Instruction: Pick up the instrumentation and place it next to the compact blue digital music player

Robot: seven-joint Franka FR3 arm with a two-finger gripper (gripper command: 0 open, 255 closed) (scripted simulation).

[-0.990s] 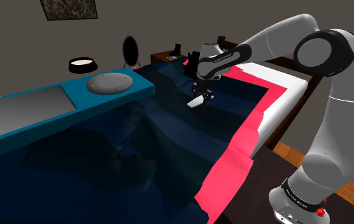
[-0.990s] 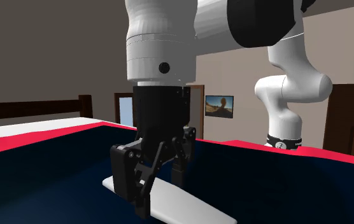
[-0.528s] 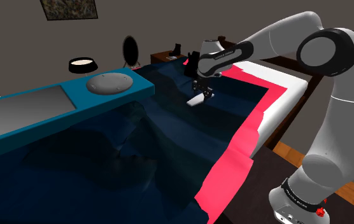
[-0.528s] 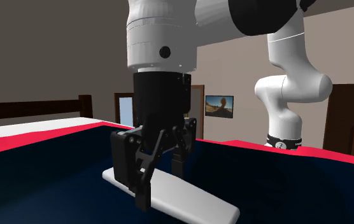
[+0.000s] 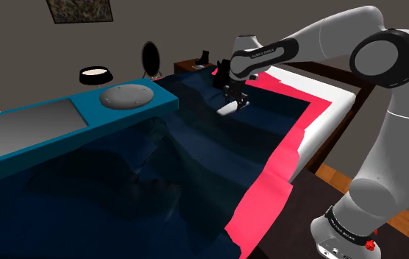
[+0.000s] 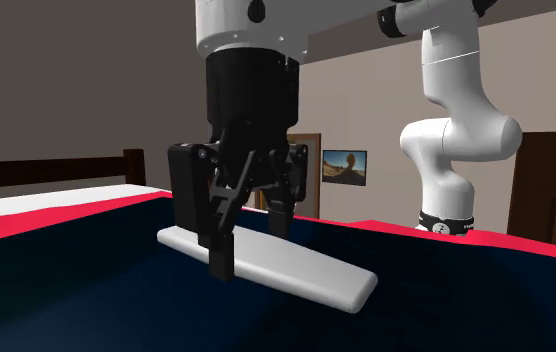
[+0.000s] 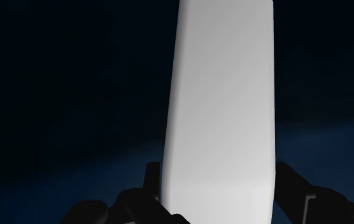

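A black gripper (image 6: pixel 251 245) is clamping a flat white bar (image 6: pixel 311 272), holding it above a dark blue bedspread (image 5: pixel 196 162), well apart from a blue music player (image 5: pixel 70 125).

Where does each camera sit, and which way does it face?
Shoulder view: beside the robot base, looking over the bedcover toward the music player; whole arm shows.
Second exterior view: low over the bedcover, facing the end effector and arm.
Wrist view: rides the end effector, looking along its fingers.
All share the clasped white slab.
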